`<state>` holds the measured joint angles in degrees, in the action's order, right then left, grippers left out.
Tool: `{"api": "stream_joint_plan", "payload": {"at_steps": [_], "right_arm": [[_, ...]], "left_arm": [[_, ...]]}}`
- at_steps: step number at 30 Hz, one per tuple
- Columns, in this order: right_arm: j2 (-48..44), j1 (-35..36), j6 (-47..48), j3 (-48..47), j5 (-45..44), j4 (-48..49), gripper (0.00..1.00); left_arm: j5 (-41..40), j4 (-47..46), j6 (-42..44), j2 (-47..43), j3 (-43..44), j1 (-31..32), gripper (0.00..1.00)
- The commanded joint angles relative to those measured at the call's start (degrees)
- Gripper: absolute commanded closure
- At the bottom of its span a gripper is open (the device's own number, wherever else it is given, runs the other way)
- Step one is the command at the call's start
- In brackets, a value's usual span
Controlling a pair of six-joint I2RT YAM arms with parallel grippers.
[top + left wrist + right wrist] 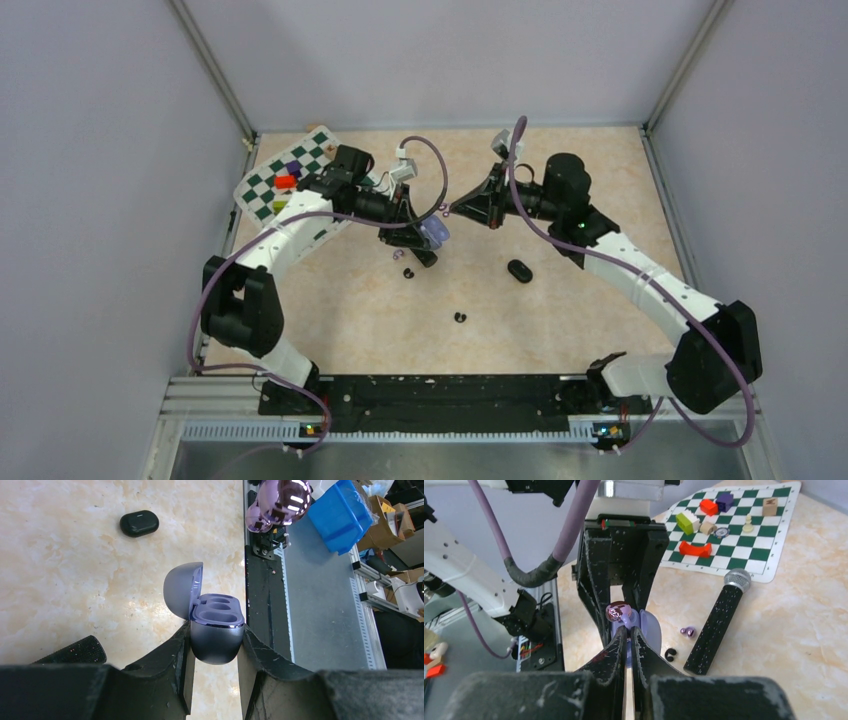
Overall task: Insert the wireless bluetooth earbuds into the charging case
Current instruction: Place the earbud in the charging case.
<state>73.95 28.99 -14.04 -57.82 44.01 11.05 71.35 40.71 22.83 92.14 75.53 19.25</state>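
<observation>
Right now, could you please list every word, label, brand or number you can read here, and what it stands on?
No text can be read in any view.
Wooden block on the chessboard: a dark mark, too blurred to read.
Round token: a pattern, too small to read.
Purple case in the left pincer, purple earbud in the right pincer, black case: no print visible.

Plain pale lilac walls [100, 150] enclose a beige marbled tabletop [600, 180] edged by aluminium rails [212, 70].
</observation>
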Motion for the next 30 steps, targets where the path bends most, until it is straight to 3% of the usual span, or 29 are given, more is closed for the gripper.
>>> {"api": "stream_joint_plan", "payload": {"at_steps": [1,30], "right_arm": [[-0.82,0.28,-3.74,1.30,2.74,6.67,1.00],[3.38,5.55,2.38,0.18,-2.56,1.72,1.00]], "left_arm": [[2.73,-1.73,0.29,-1.83,-0.51,-0.14,1.00],[3.93,0.48,4.47,-3.44,-1.45,-0.01,1.00]]}}
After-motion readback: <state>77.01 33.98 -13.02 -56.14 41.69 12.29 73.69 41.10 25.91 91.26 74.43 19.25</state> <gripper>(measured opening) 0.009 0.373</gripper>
